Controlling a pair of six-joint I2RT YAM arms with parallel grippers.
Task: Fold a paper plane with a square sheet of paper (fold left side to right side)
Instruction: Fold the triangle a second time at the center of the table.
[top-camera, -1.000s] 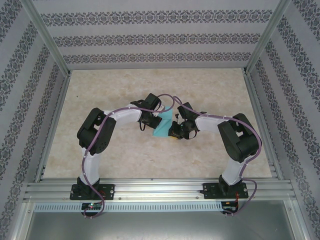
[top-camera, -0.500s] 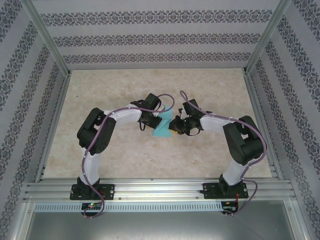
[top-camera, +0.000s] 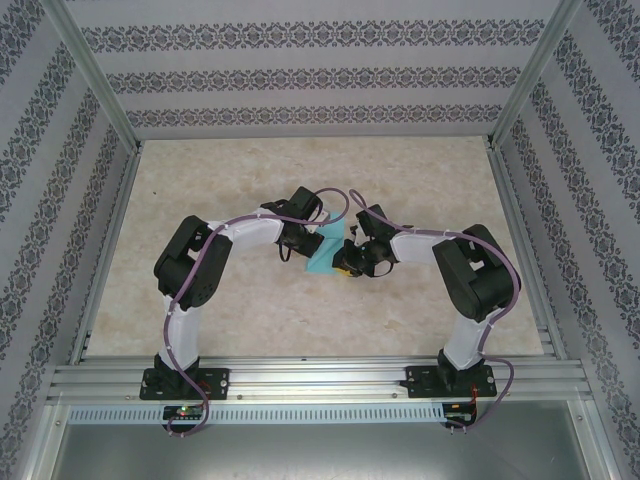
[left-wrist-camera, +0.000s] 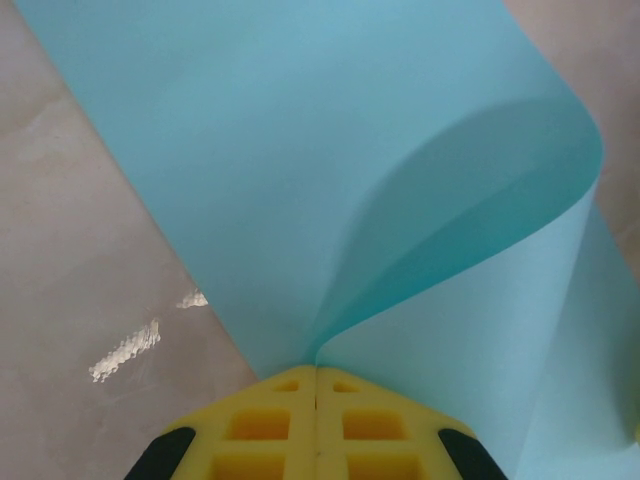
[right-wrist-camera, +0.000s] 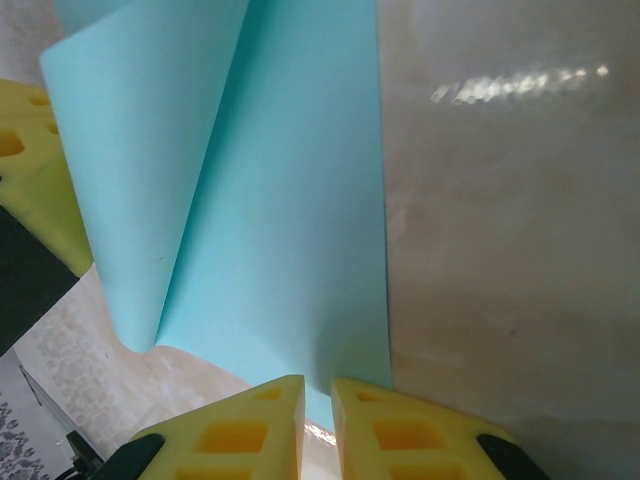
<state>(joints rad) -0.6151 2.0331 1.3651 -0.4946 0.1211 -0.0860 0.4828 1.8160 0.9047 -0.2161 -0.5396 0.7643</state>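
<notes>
Item: the square sheet of paper (top-camera: 325, 252), light teal and plain on both faces. It lies at the middle of the surface (top-camera: 220, 190), between the two arms' tips. It is not flat: one side is lifted and curled over in a soft loop above the part that rests on the surface, with no sharp crease to be seen.

Left gripper (left-wrist-camera: 317, 375): yellow jaws pressed together, with the lifted side of the sheet coming out from between them, so it grips the paper.

Right gripper (right-wrist-camera: 318, 385): yellow jaws stand a narrow gap apart. The sheet's near edge runs down to that gap, low against the surface; whether the pads touch it cannot be told.

Surroundings: pale marbled surface with glare patches beside the sheet. In the right wrist view a yellow pad (right-wrist-camera: 30, 190) of the left gripper sits just left of the curled paper. Purple cables (top-camera: 215, 260) run along both arms. Patterned wall panels (top-camera: 300, 80) close three sides, and a metal rail (top-camera: 300, 378) crosses the near edge.
</notes>
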